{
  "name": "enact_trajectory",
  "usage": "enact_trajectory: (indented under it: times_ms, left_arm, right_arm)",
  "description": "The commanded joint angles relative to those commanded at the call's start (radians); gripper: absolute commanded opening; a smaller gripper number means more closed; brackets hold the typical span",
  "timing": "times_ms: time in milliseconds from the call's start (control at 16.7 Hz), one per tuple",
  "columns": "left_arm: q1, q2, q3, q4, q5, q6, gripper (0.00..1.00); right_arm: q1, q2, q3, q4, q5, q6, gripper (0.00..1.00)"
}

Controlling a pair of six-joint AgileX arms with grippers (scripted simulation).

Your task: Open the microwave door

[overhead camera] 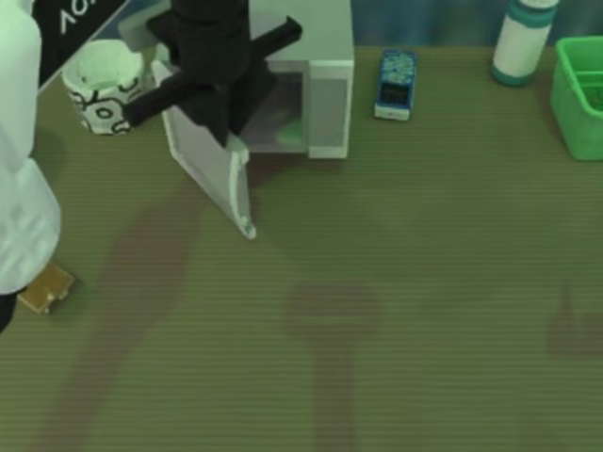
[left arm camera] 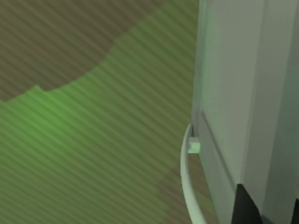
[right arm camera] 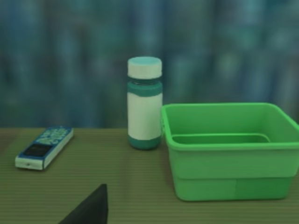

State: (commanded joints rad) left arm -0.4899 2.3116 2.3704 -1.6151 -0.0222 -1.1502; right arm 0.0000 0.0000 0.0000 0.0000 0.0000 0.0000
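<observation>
Left claw [overhead camera: 226, 113] behind microwave door [overhead camera: 209, 168]

Table [overhead camera: 424, 282] carries microwave [overhead camera: 325, 56], cup [overhead camera: 102, 85], remote [overhead camera: 396, 85], bottle [overhead camera: 523, 42], bin [overhead camera: 577, 94].

Left arm [overhead camera: 21, 160]: bulky, rounded white shell, running along the top view's 9 o'clock edge.
Left wrist and gripper [overhead camera: 212, 71]: matte black block with black bars jutting out like spokes, toward 11 o'clock.
Right arm: only a black wedge [right arm camera: 91, 210] shows, right wrist view's 6 o'clock edge.
</observation>
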Motion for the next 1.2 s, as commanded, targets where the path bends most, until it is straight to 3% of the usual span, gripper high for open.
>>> enact_trajectory:
  times_ms: [120,1200]
  left_arm:
    - [0.006,0.014,0.027,-0.027,0.026,0.012,0.0]
    - [0.007,-0.021,-0.116,0.08,0.026,0.012,0.0]
  right_arm:
    - [0.0,0.0,0.0,0.0,0.0,0.0,1.0]
    - [0.0,0.0,0.0,0.0,0.0,0.0,1.0]
